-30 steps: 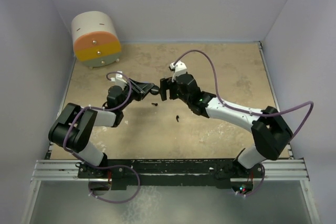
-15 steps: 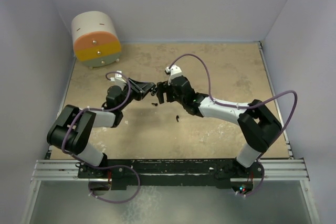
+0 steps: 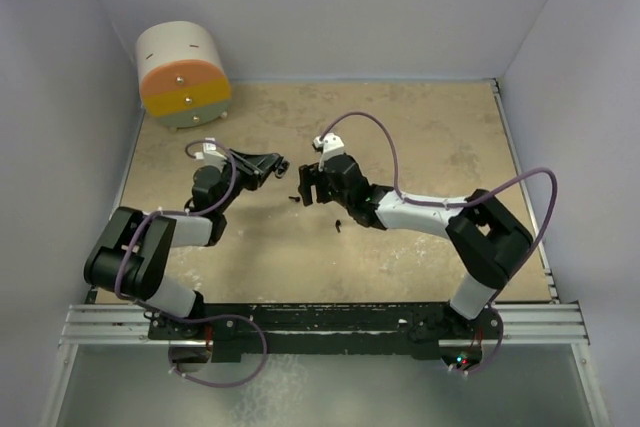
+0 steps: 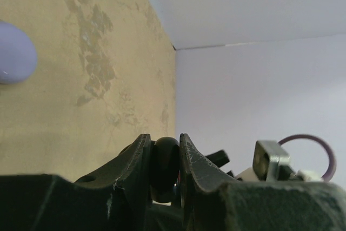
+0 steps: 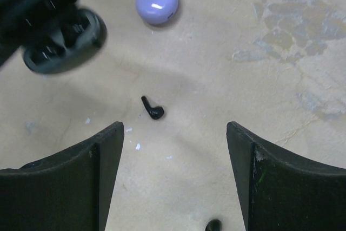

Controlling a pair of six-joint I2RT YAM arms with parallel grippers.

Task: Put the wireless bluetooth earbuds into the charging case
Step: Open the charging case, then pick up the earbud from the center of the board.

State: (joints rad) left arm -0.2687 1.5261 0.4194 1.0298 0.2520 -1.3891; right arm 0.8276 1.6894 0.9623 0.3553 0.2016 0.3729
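Observation:
My left gripper [image 3: 278, 161] is shut on an open black charging case [image 5: 62, 44], held above the table; in the left wrist view the case [image 4: 165, 158] sits pinched between the jaws of that gripper [image 4: 164, 140]. My right gripper [image 3: 306, 185] is open and empty [image 5: 174, 128], hovering over the table. A black earbud [image 5: 152, 108] lies just ahead of its left finger, also in the top view [image 3: 293, 198]. A second black earbud [image 5: 213, 224] [image 3: 339, 225] lies nearer the arm. No lavender earbuds show.
A round lavender piece [image 5: 157, 2] lies on the table beyond the earbud, also in the left wrist view [image 4: 13, 52]. A white, orange and yellow cylinder [image 3: 183, 75] stands at the back left corner. Pale walls [image 3: 560, 47] close in the tan table [image 3: 440, 137].
My left gripper has pulled back to the left with the case. My right gripper has moved lower, over the black earbud.

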